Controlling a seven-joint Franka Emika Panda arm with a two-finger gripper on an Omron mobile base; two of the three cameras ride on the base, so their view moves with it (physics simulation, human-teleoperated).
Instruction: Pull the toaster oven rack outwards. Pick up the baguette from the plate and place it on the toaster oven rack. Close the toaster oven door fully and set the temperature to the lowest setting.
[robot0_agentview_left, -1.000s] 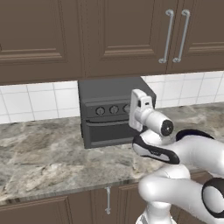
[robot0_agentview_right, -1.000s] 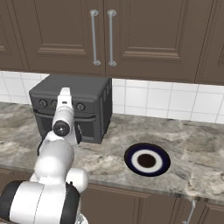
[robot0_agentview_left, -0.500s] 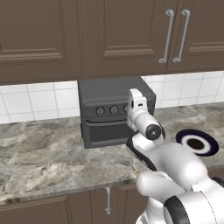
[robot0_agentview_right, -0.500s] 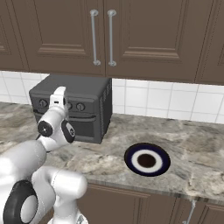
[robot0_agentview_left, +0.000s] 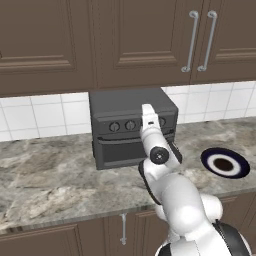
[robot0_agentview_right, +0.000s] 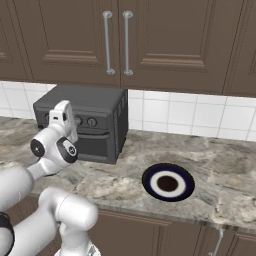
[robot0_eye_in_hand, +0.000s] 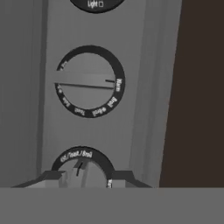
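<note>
**A:** Right at the business end: the gripper (robot0_eye_in_hand: 83, 175) sits tight against the control panel, its two dark finger tips straddling the lowest knob (robot0_eye_in_hand: 82, 168) in the hand view. The jaws stand partly open, one either side of that dial's ridge. Whether the pads are actually pinching it, I cannot tell.

**B:** And just above?

**A:** A second knob (robot0_eye_in_hand: 89, 82), its bar lying across the picture, small lettering round the rim. I can't say for sure which of these dials is the temperature one, the print's too fine.

**B:** So, advice for the twist?

**A:** I'd say check it's the right dial first, then close squarely on the ridge, keep the wrist in line with the knob's axis, and turn slowly to the end stop at the low mark. Off-centre, the fingers could slip off the ridge.

**B:** Wider picture?

**A:** From the left base view the hand is up at the knob row of the toaster oven (robot0_agentview_left: 131, 133), and the toaster oven door (robot0_agentview_left: 127, 150) looks closed. The plate (robot0_agentview_right: 167, 182) sits well apart on the marble counter (robot0_agentview_right: 220, 180), bare, no baguette on it, so presumably the bread's inside.
</note>
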